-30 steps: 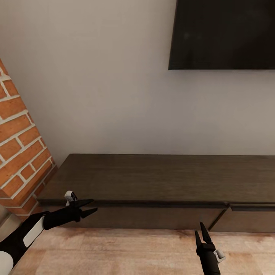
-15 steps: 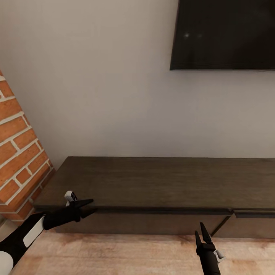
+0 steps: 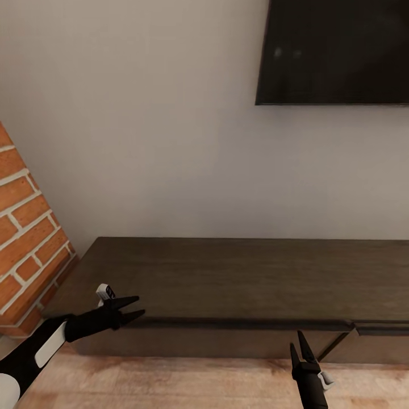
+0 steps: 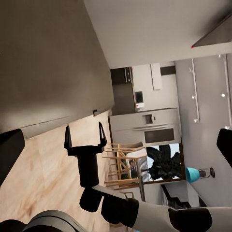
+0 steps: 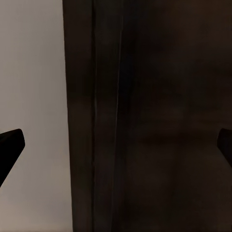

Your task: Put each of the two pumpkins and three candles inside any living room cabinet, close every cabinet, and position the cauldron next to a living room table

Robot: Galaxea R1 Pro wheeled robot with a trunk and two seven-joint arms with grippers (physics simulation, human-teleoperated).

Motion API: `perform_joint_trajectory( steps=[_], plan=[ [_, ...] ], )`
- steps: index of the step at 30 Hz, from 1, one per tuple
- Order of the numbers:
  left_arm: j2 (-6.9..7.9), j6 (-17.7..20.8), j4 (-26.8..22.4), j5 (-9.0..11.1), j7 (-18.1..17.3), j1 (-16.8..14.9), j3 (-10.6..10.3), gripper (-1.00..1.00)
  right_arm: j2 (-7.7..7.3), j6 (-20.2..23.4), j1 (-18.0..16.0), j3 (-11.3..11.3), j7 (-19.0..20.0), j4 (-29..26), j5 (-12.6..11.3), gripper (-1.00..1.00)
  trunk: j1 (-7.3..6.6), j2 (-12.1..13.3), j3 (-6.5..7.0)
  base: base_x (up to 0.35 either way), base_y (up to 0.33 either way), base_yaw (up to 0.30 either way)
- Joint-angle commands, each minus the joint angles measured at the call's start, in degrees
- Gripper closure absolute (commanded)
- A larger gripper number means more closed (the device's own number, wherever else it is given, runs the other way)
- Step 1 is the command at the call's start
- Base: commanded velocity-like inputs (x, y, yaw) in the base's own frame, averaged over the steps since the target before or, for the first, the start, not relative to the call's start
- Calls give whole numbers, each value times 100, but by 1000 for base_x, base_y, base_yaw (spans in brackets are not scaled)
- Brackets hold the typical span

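Closer now, the cabinet (image 3: 238, 278) runs left-right along the wall, seemingly closed; both claws spread, empty.

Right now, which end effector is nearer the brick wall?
Left. The left end effector is at the cabinet's left end, just right of the brick wall. The right end effector is far across, low by the cabinet front.

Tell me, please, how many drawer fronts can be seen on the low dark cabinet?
2: one wide drawer front below the left and middle of the cabinet top, and another drawer front at the picture's right edge. More may lie out of view.
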Motion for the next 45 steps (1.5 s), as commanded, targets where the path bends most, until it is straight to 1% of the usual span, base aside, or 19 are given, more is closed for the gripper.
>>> perform_joint_trajectory(
  steps=[1,19,45],
  plan=[
    [8,57,2,34,-14,-5,-27,-100,-6,-59,-4,48,11,-1,-41,-100,0,-2,-5,86,0,0],
    [5,57,-4,34,-14,-5,-29,-100,-6,-59,-4,49,17,-1,-39,-100,0,-2,-5,78,0,0],
    [5,57,-4,34,-14,-5,-26,-100,-13,-56,-4,48,16,-1,-42,-100,0,-2,-5,26,0,0]
  ],
)
